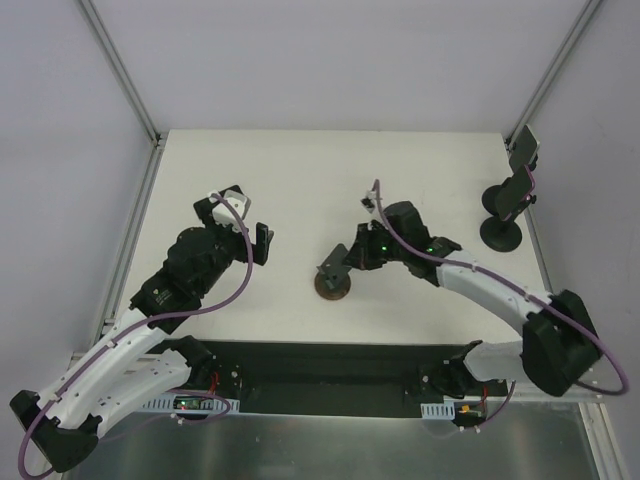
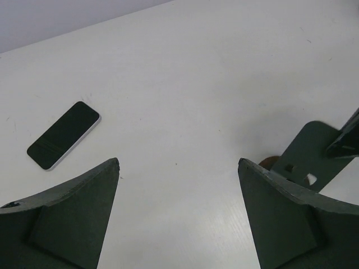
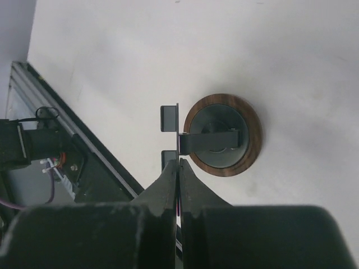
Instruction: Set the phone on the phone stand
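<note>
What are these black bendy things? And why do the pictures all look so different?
They are two robot arms, fixed to the near edge of a white table. Each arm ends in a gripper, two fingers that pinch like tongs.

One picture is taken from above, behind the arms. The other two come from small cameras on the arms' wrists, so you see each arm's own fingers up close.

The left gripper is wide open and holds nothing. Its camera shows a black phone lying flat on the table.

The right gripper is pinched shut on the thin back plate of a small phone stand with a round brown-rimmed base. Two black phone stands wait at the far right.
</note>
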Available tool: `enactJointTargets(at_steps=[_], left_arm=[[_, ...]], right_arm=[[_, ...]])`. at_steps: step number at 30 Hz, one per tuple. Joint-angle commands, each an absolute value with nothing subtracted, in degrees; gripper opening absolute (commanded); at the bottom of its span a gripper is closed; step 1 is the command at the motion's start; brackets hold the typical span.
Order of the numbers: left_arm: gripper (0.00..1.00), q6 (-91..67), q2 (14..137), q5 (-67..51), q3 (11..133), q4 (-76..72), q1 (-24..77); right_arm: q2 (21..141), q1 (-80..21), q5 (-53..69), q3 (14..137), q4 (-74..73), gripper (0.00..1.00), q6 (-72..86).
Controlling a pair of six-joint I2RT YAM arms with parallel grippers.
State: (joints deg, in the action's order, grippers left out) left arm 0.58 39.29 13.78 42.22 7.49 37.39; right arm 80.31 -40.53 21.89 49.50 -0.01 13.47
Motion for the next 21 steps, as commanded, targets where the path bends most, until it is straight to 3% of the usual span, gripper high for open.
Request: enactJointTargets(at_steps=[1,4,6,10,16,21], left_arm=[[0.85,0.26,39.55,11.69,42.54,5.10,36.65],[0.84,0.09,39.64,10.29,42.71,5.10,36.56],[0.84,0.17,39.55,9.85,42.80,5.10,36.56],[0.84,0.17,39.29,8.44,42.89,5.10,36.56],[0.83,-2.02,37.88,7.21,42.54,5.19,36.65],[0.82,-2.55,38.58,6.95,42.36,5.10,36.83]], right_arm=[[63.77,-33.50,13.82,46.33,-14.18,0.01,8.54],[53.23,-24.72,9.23,44.57,-23.87,0.01,3.53],[48.36,-17.08,15.77,43.42,-24.87,0.01,-6.08],[40.79,-8.72,7.74,46.93,-34.78,0.00,-15.70],[43.85,11.82,11.24,48.87,-34.90,0.00,-23.38],[48.15,26.25,23.62,48.25,-28.75,0.00,-25.57]])
